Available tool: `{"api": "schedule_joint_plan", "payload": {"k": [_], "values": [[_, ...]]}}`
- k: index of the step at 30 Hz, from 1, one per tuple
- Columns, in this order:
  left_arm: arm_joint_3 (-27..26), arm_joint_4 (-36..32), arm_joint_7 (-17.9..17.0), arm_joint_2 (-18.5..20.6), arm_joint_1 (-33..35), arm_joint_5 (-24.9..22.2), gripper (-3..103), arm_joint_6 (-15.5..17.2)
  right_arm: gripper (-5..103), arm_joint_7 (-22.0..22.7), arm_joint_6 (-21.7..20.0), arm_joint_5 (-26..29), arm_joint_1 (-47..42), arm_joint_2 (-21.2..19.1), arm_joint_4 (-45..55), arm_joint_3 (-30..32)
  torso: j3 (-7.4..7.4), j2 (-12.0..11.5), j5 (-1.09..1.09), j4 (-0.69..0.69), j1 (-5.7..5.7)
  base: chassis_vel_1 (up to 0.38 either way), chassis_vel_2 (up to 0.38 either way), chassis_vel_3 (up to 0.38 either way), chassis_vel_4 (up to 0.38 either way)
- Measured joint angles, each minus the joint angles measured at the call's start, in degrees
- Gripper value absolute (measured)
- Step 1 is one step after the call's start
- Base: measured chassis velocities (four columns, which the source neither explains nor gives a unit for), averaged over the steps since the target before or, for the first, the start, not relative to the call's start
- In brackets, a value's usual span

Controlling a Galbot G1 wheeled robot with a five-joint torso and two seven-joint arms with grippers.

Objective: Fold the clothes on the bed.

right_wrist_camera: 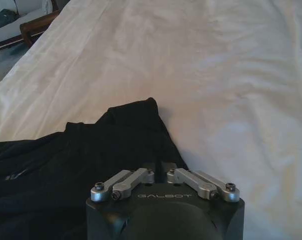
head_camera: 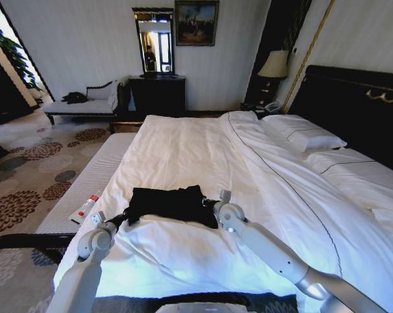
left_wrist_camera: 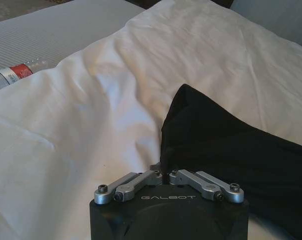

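Where the black T-shirt (head_camera: 170,203) lies bunched across the near part of the bed (head_camera: 203,156), on the white duvet (head_camera: 183,254), it is flanked by both arms. The left gripper (left_wrist_camera: 164,176) is set at the shirt's left edge, its jaws drawn together with a fold of black cloth pinched between them; the right gripper (right_wrist_camera: 160,169) is placed at the opposite edge, its jaws still closing on the fabric. In the head view the left gripper (head_camera: 121,219) and the right gripper (head_camera: 212,203) are seen at either end of the garment. The shirt is judged to be light, soft and limp (it will sag and crease wherever it is not held), so a hold at the outer hem or shoulder corners is to be preferred, with the cloth kept taut between the two grips. A plastic bottle (head_camera: 87,207) with a red label lies on the grey bench (head_camera: 85,186) just beside the bed.
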Motion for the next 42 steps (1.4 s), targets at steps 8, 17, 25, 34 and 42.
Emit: {"api": "schedule_joint_plan", "payload": {"k": [8, 17, 25, 34, 42], "values": [[-0.01, -0.59, -0.05, 0.45, -0.42, -0.38, 1, -0.04, 0, -2.34, 1.07, -2.30, -1.76, -0.97, 2.76, 1.55, 0.00, 0.00, 0.00, 0.01, 0.00, 0.000, 0.000, 0.000, 0.000], [-0.64, -2.96, -1.05, 2.35, -2.79, -3.59, 1, -0.74, 0, -5.63, 4.62, -8.14, -8.03, -3.09, 9.77, 8.16, 0.00, 0.00, 0.00, -0.01, -0.01, 0.000, 0.000, 0.000, 0.000], [-0.94, -5.75, -2.36, 4.89, -6.46, -8.36, 1, -1.24, 0, -9.03, 8.67, -10.28, -14.49, -5.37, 16.54, 13.72, 0.00, 0.01, 0.01, -0.01, 0.00, 0.000, 0.000, 0.000, 0.000], [-0.43, -8.97, -3.69, 7.65, -11.38, -15.15, 1, -2.82, 0, -14.65, 15.28, -8.77, -16.95, -6.02, 22.15, 19.79, 0.00, 0.00, 0.00, 0.00, 0.00, 0.000, 0.000, 0.000, 0.000], [-2.68, -12.90, -5.30, 11.06, -14.20, -22.12, 1, -4.04, 0, -17.56, 17.32, -4.21, -19.03, -7.52, 28.57, 26.85, 0.00, 0.00, 0.00, 0.01, 0.00, 0.000, 0.000, 0.000, 0.000]]}}
